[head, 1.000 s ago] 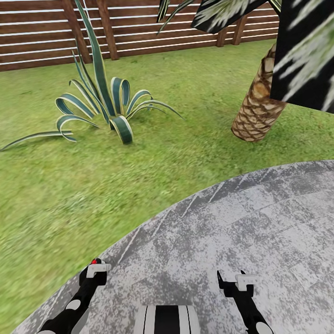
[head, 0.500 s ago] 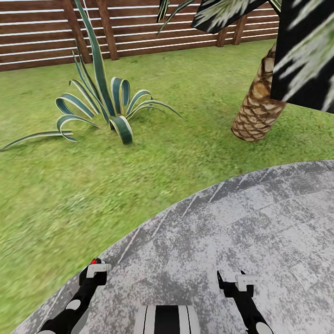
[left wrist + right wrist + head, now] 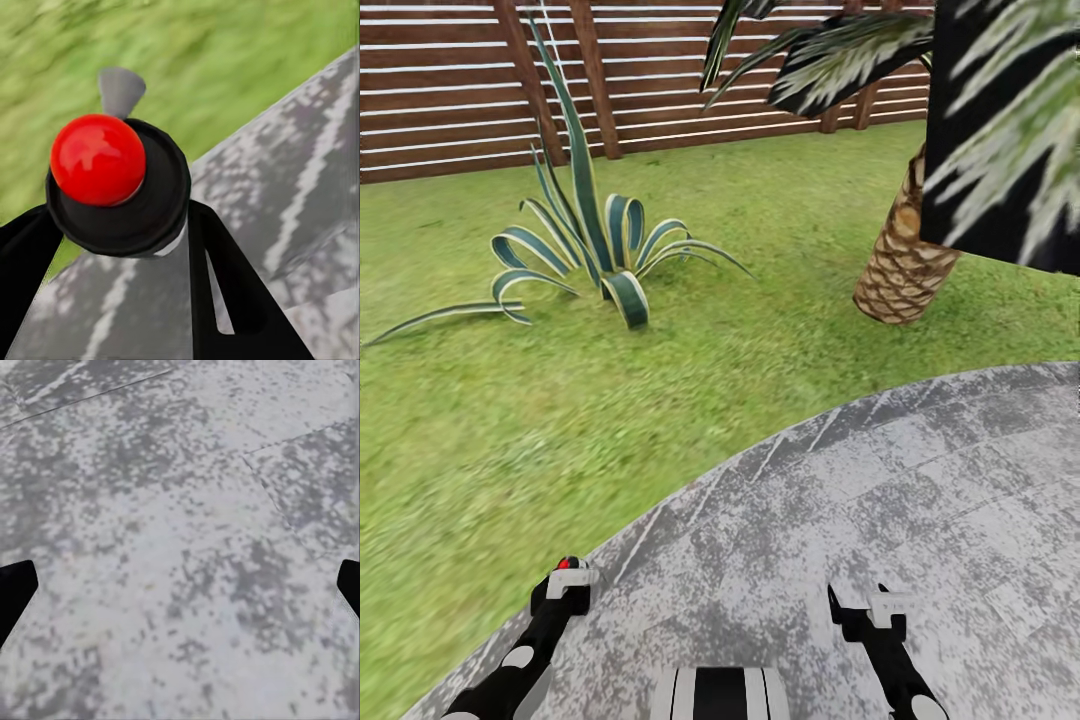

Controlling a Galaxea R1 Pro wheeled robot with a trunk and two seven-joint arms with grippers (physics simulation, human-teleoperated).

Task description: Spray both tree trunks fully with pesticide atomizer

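Gripping the pesticide atomizer [image 3: 105,176], left gripper [image 3: 565,580] sits near the paving's [image 3: 880,500] curved edge; right gripper [image 3: 857,608] spread wide, open lawn [image 3: 510,420] ahead.

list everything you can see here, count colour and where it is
wooden slat fence: one, brown, along the far edge of the lawn
lawn: one, green, from the fence to the paving
striped-leaf plant: one, dark green with pale edges, on the lawn left of centre
palm trunk: one, tan and scaly, on the lawn at right, fronds overhead
stone paving: one, mottled grey, curved edge, under the robot
pesticide atomizer: one, black with red tip, in the left gripper
left gripper: one, black, shut on the atomizer, lower left
right gripper: one, black, open and empty, lower right
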